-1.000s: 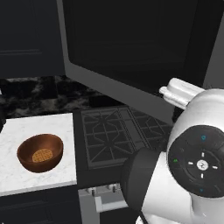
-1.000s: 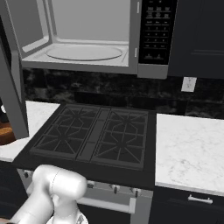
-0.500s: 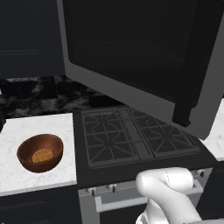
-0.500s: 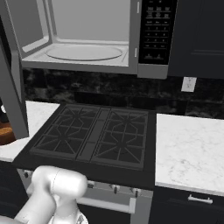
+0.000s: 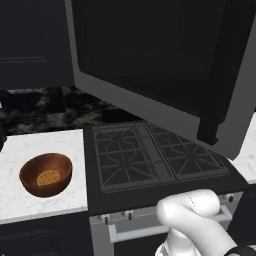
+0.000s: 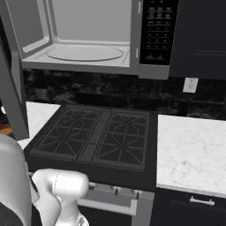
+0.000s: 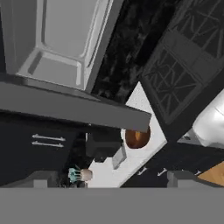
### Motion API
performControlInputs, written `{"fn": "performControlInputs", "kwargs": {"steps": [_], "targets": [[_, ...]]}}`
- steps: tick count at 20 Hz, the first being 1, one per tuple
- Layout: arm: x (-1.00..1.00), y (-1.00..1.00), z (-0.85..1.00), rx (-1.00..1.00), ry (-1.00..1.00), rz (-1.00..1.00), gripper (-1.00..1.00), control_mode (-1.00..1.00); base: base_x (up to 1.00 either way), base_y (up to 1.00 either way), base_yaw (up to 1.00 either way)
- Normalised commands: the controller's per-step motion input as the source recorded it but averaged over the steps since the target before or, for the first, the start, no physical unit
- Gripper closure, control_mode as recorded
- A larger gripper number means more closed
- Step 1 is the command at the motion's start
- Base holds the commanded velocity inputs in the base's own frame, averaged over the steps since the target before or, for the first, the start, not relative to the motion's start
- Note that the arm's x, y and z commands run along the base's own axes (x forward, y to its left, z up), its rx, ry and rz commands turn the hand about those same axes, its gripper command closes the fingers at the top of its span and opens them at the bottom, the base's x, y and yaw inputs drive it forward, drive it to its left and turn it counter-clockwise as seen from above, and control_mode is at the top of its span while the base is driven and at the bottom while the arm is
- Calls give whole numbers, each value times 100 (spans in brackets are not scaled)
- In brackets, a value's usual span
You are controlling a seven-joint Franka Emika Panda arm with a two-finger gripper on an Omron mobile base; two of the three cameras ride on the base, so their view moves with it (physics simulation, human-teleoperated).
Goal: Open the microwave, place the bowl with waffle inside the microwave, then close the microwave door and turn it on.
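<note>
Dim, flat rendered kitchen light, soft and low in detail.
Brightest on the pale microwave [image 6: 84,35] interior and white marble tabletop [image 6: 190,150]; dark cabinets nearly black; no glare; faint shadow under the bowl [image 5: 46,174].

The microwave [image 6: 92,39] hangs above the stove [image 6: 97,137], and its door [image 5: 160,75] swings out over the stove's left side, handle [image 5: 220,85] at the free edge. Inside, the turntable [image 6: 84,53] lies on the cavity floor; the button panel [image 6: 158,33] sits to the right of the opening. Left of the stove, the desk [image 5: 30,195] carries the bowl [image 5: 46,174], and the waffle [image 5: 48,178] lies in it. Right of the stove there's another stretch of desk [image 6: 190,154], with a wall outlet [image 6: 190,84] behind it. In the hand view, the bowl [image 7: 137,137] peeks out just below the door's edge.
</note>
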Motion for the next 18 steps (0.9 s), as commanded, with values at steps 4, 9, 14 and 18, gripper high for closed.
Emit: {"fn": "performControlInputs", "kwargs": {"steps": [4, 9, 14, 18], "targets": [[87, -3, -58, 47, 27, 55, -100, -100, 0, 0, 0], [100, -5, -56, 26, 11, 26, -100, -100, 0, 0, 0], [95, -2, -12, 0, 0, -6, -100, -100, 0, 0, 0], [70, -22, 2, 11, 0, -1, -100, -100, 0, 0, 0]]}}
